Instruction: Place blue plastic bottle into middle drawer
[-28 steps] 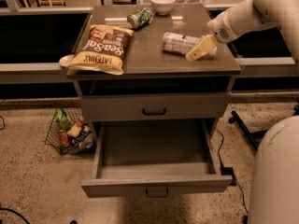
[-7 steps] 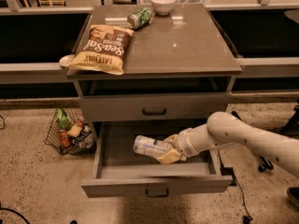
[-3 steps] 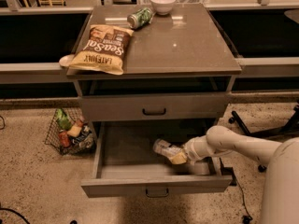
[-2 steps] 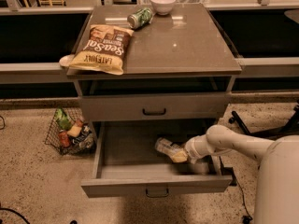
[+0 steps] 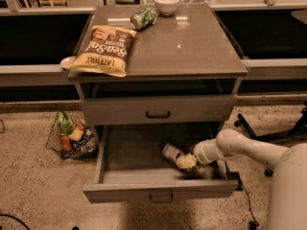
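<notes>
The middle drawer (image 5: 144,185) is pulled out under the counter, a wide shallow grey tray with a small dark handle on its front. The blue plastic bottle (image 5: 171,153) lies tilted inside it toward the right, its end pointing up and left. My gripper (image 5: 186,162) is down inside the drawer at the right, against the bottle's lower end, with the white arm reaching in from the right.
A closed grey drawer (image 5: 158,110) sits above. On the counter top (image 5: 192,47) lie a chip bag (image 5: 106,49), a green can (image 5: 144,18) and a white bowl (image 5: 166,4). A wire basket (image 5: 72,135) with packets stands on the floor at left.
The bottle went from the counter top down into the open drawer, carried by my gripper. In the last second the gripper and bottle have barely shifted.
</notes>
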